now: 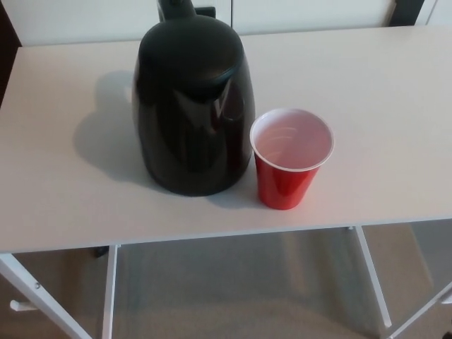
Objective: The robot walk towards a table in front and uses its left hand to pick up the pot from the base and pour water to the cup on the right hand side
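A glossy black pot (pixel 193 106) stands upright on the white table (pixel 63 198), a little left of centre, with its handle pointing to the far side. A red cup (pixel 289 159) with a white inside stands right beside it on the right, nearly touching its lower wall. The cup looks empty. The pot's base is hidden under its body. Neither of my hands shows in the head view.
The table's front edge (pixel 226 236) runs across the lower part of the picture, with white legs (pixel 372 279) and carpet below. A white wall lies behind the table, and dark furniture shows at both upper corners.
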You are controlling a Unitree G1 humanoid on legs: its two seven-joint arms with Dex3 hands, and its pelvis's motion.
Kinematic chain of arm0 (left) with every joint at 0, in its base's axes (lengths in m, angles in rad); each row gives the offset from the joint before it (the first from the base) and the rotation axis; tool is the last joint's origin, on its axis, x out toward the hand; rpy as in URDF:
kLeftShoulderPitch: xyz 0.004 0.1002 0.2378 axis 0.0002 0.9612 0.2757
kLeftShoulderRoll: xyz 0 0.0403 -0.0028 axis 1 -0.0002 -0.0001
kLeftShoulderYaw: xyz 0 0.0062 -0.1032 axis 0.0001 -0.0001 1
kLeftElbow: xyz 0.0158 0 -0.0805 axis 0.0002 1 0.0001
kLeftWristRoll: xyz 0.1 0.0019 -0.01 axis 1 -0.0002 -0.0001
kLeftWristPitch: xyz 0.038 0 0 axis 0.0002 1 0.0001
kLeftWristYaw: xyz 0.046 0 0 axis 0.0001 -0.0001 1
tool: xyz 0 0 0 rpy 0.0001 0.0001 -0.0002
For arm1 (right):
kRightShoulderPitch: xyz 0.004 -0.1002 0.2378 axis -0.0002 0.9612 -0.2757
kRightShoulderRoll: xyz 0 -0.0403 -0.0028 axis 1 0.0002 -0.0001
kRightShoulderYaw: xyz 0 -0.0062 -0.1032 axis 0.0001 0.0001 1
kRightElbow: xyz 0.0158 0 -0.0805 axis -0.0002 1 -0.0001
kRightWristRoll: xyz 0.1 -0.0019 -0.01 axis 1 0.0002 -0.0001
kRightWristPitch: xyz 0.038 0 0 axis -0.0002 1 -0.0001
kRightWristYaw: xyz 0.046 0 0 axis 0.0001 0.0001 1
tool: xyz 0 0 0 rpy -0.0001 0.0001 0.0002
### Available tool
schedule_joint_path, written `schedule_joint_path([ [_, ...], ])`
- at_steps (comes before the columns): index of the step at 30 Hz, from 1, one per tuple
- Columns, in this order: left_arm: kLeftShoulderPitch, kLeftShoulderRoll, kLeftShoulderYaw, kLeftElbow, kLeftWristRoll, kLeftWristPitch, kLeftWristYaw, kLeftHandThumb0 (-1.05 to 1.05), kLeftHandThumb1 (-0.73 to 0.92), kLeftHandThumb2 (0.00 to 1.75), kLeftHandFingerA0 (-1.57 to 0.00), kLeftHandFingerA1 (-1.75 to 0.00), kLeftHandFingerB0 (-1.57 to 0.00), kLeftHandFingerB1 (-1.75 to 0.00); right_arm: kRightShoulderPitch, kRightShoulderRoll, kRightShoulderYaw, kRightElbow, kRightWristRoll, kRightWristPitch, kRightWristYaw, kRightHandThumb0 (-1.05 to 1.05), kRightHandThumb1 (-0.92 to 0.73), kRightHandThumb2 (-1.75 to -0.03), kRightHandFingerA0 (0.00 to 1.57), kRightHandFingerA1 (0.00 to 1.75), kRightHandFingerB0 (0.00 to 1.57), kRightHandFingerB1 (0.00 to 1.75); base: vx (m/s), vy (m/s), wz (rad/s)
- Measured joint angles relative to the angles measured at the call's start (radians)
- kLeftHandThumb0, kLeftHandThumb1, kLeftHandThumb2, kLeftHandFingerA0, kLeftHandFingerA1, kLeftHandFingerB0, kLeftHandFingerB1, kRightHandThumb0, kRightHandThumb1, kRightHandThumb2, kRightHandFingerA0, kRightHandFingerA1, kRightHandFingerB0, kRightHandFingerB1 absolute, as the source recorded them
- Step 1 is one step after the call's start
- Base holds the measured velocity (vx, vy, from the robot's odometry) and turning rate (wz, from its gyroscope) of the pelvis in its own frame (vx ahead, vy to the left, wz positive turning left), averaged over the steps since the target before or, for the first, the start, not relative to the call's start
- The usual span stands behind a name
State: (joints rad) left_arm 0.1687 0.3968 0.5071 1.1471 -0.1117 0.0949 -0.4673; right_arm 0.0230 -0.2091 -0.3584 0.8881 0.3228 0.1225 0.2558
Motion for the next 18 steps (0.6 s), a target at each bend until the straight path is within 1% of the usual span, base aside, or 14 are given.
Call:
schedule_joint_path([
  [1, 0.000, 0.000, -0.006, 0.004, 0.000, -0.008, -0.001, -0.60, 0.78, 0.64, -0.20, -0.38, -0.20, -0.32, 0.002, -0.001, 0.001, 0.005, -0.001, -0.003, 0.002, -0.29, -0.51, -0.68, 0.38, 0.64, 0.35, 0.56, 0.00, 0.000, 0.00],
  [3, 0.001, 0.000, -0.034, 0.019, 0.001, -0.048, -0.009, -0.62, 0.76, 0.63, -0.22, -0.37, -0.22, -0.30, 0.006, -0.005, 0.004, 0.021, -0.007, -0.016, 0.010, -0.30, -0.50, -0.67, 0.36, 0.64, 0.34, 0.56, 0.00, 0.000, 0.00],
  [6, 0.001, 0.000, -0.059, 0.031, 0.001, -0.094, -0.018, -0.59, 0.77, 0.63, -0.23, -0.36, -0.21, -0.30, 0.008, -0.011, 0.009, 0.035, -0.013, -0.034, 0.018, -0.30, -0.51, -0.66, 0.35, 0.63, 0.34, 0.56, 0.00, 0.000, 0.00],
  [7, 0.000, 0.001, -0.066, 0.031, 0.000, -0.108, -0.024, -0.31, 0.53, 1.05, -0.08, -0.53, -0.06, -0.51, 0.007, -0.013, 0.009, 0.043, -0.015, -0.041, 0.021, -0.33, -0.53, -0.64, 0.35, 0.60, 0.34, 0.54, 0.00, 0.000, 0.00],
  [8, 0.000, 0.001, -0.071, 0.029, -0.001, -0.120, -0.031, -0.30, 0.54, 1.05, -0.08, -0.53, -0.07, -0.51, 0.006, -0.014, 0.008, 0.052, -0.016, -0.046, 0.023, -0.35, -0.55, -0.64, 0.31, 0.59, 0.31, 0.52, 0.00, 0.000, 0.00],
  [9, -0.002, 0.001, -0.075, 0.022, -0.003, -0.128, -0.039, -0.30, 0.54, 1.05, -0.08, -0.53, -0.07, -0.51, 0.005, -0.015, 0.007, 0.061, -0.017, -0.050, 0.025, -0.35, -0.55, -0.64, 0.31, 0.59, 0.31, 0.52, 0.00, 0.000, 0.00],
  [10, -0.002, 0.001, -0.079, 0.009, -0.007, -0.139, -0.052, -0.57, 0.76, 0.65, -0.22, -0.40, -0.23, -0.34, 0.004, -0.016, 0.007, 0.068, -0.020, -0.055, 0.026, -0.36, -0.56, -0.63, 0.28, 0.58, 0.29, 0.50, 0.00, 0.000, 0.00],
  [11, -0.004, 0.001, -0.083, -0.004, -0.011, -0.146, -0.062, -0.57, 0.75, 0.62, -0.22, -0.39, -0.22, -0.32, 0.004, -0.016, 0.007, 0.072, -0.021, -0.061, 0.029, -0.43, -0.45, -0.81, 0.27, 0.61, 0.27, 0.56, 0.00, 0.000, 0.00],
  [12, -0.007, 0.001, -0.087, -0.015, -0.014, -0.154, -0.071, -0.57, 0.75, 0.62, -0.22, -0.39, -0.22, -0.32, 0.003, -0.017, 0.005, 0.077, -0.022, -0.065, 0.032, -0.43, -0.45, -0.81, 0.27, 0.61, 0.27, 0.56, 0.00, 0.000, 0.00],
  [13, -0.009, 0.001, -0.089, -0.021, -0.016, -0.157, -0.076, -0.58, 0.73, 0.62, -0.25, -0.40, -0.25, -0.32, 0.002, -0.017, 0.002, 0.081, -0.021, -0.067, 0.034, -0.43, -0.45, -0.83, 0.27, 0.63, 0.27, 0.58, 0.00, 0.000, 0.00],
  [14, -0.011, 0.001, -0.092, -0.033, -0.020, -0.161, -0.085, -0.58, 0.75, 0.62, -0.27, -0.39, -0.26, -0.31, 0.002, -0.018, -0.008, 0.086, -0.020, -0.069, 0.036, -0.43, -0.60, -0.63, 0.29, 0.64, 0.29, 0.54, 0.00, 0.000, 0.00],
  [16, -0.014, 0.001, -0.098, -0.058, -0.025, -0.162, -0.100, -0.58, 0.74, 0.62, -0.27, -0.39, -0.26, -0.31, 0.004, -0.022, -0.031, 0.088, -0.015, -0.072, 0.040, -0.42, -0.62, -0.60, 0.26, 0.65, 0.28, 0.52, 0.00, 0.000, 0.00],
  [18, -0.016, 0.001, -0.102, -0.085, -0.031, -0.162, -0.113, -0.55, 0.74, 0.61, -0.28, -0.39, -0.25, -0.31, 0.007, -0.027, -0.053, 0.087, -0.008, -0.076, 0.044, -0.41, -0.61, -0.59, 0.27, 0.66, 0.31, 0.53, 0.00, 0.000, 0.00],
])
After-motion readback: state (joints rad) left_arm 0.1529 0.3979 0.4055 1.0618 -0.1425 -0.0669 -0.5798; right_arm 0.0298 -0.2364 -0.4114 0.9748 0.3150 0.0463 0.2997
